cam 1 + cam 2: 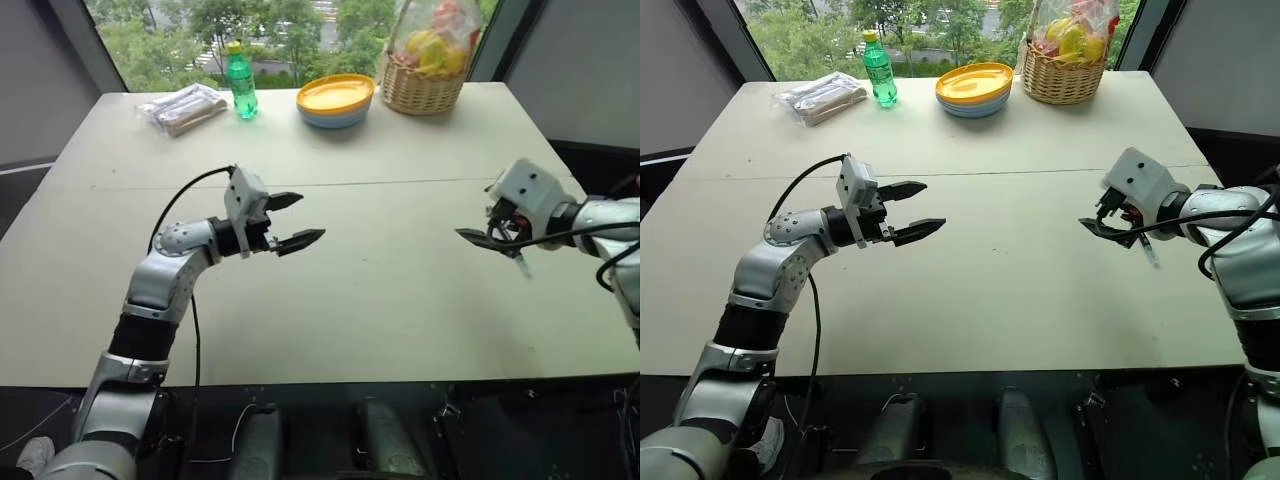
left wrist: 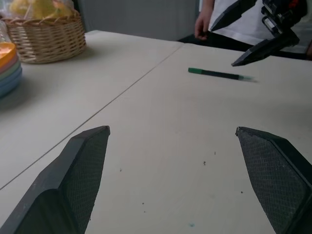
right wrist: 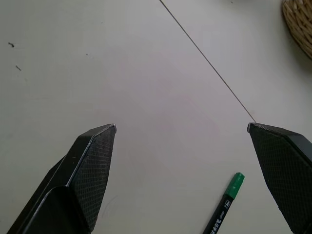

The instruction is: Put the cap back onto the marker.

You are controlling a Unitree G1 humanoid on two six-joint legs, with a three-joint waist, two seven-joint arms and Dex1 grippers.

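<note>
Two open, empty grippers, left [image 1: 295, 221] at nine o'clock and right [image 1: 1102, 229] at three, hover over the table [image 1: 380, 290], while the marker [image 2: 215, 74], green cap [image 3: 235, 185] apparently on, lies freed beneath the right one.
</note>
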